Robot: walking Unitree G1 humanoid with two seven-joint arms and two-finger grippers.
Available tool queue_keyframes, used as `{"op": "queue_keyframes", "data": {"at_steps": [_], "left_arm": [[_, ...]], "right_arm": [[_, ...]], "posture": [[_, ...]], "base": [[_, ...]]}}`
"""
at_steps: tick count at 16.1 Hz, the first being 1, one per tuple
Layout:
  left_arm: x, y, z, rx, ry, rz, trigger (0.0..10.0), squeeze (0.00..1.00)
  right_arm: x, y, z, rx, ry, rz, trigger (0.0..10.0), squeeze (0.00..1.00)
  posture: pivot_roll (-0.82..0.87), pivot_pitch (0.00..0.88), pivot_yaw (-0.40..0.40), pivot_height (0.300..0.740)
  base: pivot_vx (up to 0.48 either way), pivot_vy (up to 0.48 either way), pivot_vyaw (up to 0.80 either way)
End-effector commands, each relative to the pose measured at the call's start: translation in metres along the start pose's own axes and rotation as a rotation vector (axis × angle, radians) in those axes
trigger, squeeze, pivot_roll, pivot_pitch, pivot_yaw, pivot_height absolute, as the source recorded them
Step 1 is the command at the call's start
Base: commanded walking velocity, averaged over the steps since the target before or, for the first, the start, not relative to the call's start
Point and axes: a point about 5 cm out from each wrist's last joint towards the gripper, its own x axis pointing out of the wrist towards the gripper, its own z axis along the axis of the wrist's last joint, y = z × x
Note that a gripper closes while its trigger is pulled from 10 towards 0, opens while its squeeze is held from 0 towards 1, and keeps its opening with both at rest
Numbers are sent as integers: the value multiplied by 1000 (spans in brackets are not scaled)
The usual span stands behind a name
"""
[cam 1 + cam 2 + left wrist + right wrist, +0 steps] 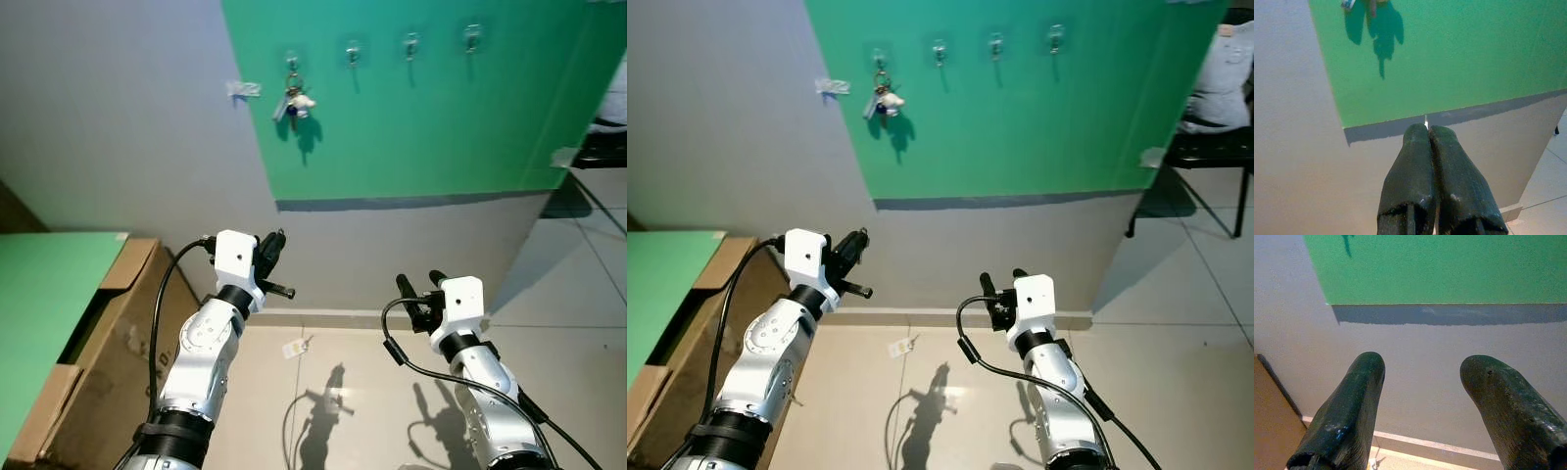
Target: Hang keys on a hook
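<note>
From the head views, the keys dangle on the leftmost hook of the green board: light, loose, jingly metal, best pinched at the ring. The left wrist view shows the left end effector pressed closed on a small, thin, shiny thing. The right wrist view shows the right end effector spread wide, empty.

We see an evenly bright room in the head views, lit from above and behind us. The arms throw sharp dark shadows on the floor, where a pale glare patch sits among them. The keys cast a crisp shadow down and to the right on the green panel. The head views stay sharp, though the wall lines lean outward toward the edges. Our wrist views are softer: the fingers close to the lens look slightly blurred, with small highlights, and the wall behind turns dim and warm at the corners.
</note>
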Motion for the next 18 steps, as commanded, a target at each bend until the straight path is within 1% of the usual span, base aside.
{"op": "queue_keyframes", "data": {"at_steps": [1, 7, 9, 11, 12, 13, 14, 15, 16, 18], "left_arm": [[0, 1, 1, 21, 7, -7, 0, 1000], [1, 1, 2, 21, 3, -7, 0, 1000], [1, 1, 1, 48, 11, -4, 0, 1000], [4, 0, 3, 103, 17, -12, 0, 1000], [7, -1, 7, 139, 11, -22, 0, 1000], [10, 0, 12, 146, -2, -21, 0, 1000], [13, 2, 16, 156, -7, -15, 0, 1000], [15, 4, 18, 141, -13, -4, 0, 1000], [16, 7, 20, 128, -19, 15, 0, 1000], [17, 8, 19, 130, -17, 21, 0, 1000]], "right_arm": [[2, 4, 2, -2, -10, 11, 10000, 0], [1, 2, 2, 2, -12, -2, 10000, 0], [2, 2, 2, 1, -12, 0, 10000, 0], [2, 2, 2, -2, -11, 1, 10000, 0], [2, 2, 2, -3, -9, 2, 10000, 0], [1, 3, 1, -3, -7, 3, 10000, 0], [1, 3, 1, -3, -6, 4, 10000, 0], [1, 3, 1, -3, -6, 4, 10000, 0], [1, 3, 1, -2, -6, 3, 10000, 0], [0, 3, 1, -4, -5, 5, 10000, 0]], "posture": [[-165, 0, 138, 740], [-165, 0, 139, 740], [-166, 0, 140, 740], [-168, 0, 140, 740], [-169, 0, 140, 740], [-170, 0, 141, 740], [-173, 0, 144, 740], [-177, 0, 147, 740], [-179, 0, 147, 740], [-179, 0, 147, 740]], "base": [[0, 0, 0], [0, 0, 0], [0, 0, 0], [0, 0, 0], [0, 0, 0], [0, 0, 0], [0, -472, 0], [0, -454, 0], [292, -379, 0], [307, -364, 0]]}}
